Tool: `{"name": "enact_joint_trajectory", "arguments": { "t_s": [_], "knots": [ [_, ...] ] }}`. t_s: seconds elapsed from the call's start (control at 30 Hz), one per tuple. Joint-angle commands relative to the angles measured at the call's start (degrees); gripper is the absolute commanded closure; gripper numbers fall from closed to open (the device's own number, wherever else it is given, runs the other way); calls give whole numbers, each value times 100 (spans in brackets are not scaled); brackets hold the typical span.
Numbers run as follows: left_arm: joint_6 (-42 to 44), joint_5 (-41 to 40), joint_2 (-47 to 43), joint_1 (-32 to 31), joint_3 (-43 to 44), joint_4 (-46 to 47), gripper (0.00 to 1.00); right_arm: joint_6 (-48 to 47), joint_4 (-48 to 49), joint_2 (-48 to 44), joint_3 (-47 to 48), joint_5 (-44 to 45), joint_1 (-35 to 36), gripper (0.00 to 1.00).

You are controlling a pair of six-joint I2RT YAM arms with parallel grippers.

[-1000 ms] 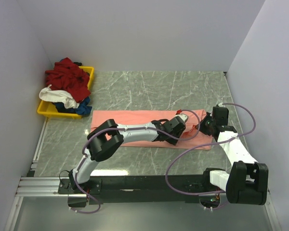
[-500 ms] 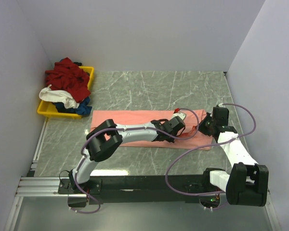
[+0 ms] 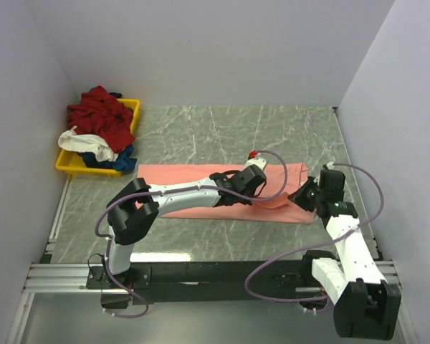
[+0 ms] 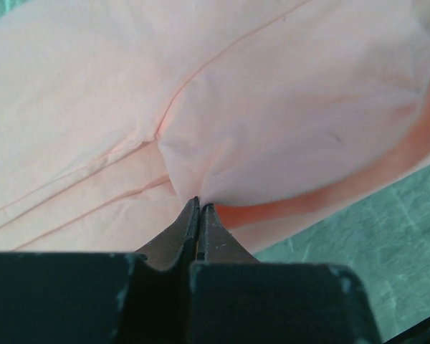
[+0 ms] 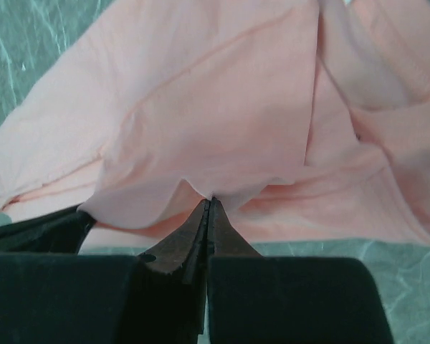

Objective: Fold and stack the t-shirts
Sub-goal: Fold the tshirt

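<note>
Change: against the earlier view, the left claw (image 4: 199,204) has moved leftward along the pink shirt (image 3: 179,176). The right claw (image 5: 208,204) has drawn back toward the near edge, and the shirt's raised fold has shifted with them.
Left claw: closed, with its tips pinching a raised fold of the pink shirt.
Right claw: closed, with its tips nipping a hem edge of the same shirt.
Shirt position: it lies as a long band across the middle of the tabletop (image 3: 201,129). Its right end is rumpled between the two claws.
Step in hand: probably carrying the right end over onto the rest of the band.
Method: keep both pinches at equal height and move them together so the carried edge stays straight. Line the edge up with the band's long sides. Release only once the cloth rests flat.
Risk: both pinches hold little cloth and may slip under tension.
Tray (image 3: 61,164): yellow, at the far left of the tabletop.
Tray contents: a heap with a dark red shirt (image 3: 97,115) on top and a white shirt (image 3: 75,140) beneath. A blue shirt (image 3: 119,160) hangs over the near rim.
</note>
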Motion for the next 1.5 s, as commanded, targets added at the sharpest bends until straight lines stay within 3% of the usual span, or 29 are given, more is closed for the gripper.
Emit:
{"name": "enact_joint_trajectory", "arguments": {
  "t_s": [0.0, 0.13, 0.17, 0.33, 0.5, 0.63, 0.77, 0.97, 1.17, 1.47],
  "knots": [
    [-93, 92, -202, 1, -193, 53, 99, 261, -285, -441, -313, -397, -17, 100],
    [-111, 267, -219, 1, -325, 141, 93, 403, -512, -741, -420, -530, -17, 100],
    [-120, 355, -254, -8, -360, 159, 82, 394, -635, -846, -411, -469, -17, 91],
    [-199, 619, -535, 62, -633, 317, 61, 499, -882, -1276, -297, -547, -17, 72],
    [-260, 1171, -1150, 395, -940, 493, 52, 473, -812, -1234, -34, -337, -8, 66],
    [-366, 1401, -1405, 800, -1169, 484, 55, 649, -198, -655, 11, -302, 88, 66],
    [-550, 1489, -1406, 1204, -1450, 326, 64, 798, 390, 303, 169, 260, 466, 66],
    [-814, 1341, -1564, 1714, -2276, 405, 78, 904, 936, 1481, 388, 752, 467, 66],
    [-1130, 998, -1670, 1899, -3057, 554, 84, 808, 1078, 2711, 888, 1087, 467, 66],
    [-1499, 900, -1678, 1926, -3444, 642, 90, 605, 718, 4593, 2259, 1061, 467, 68]
  ]
}}
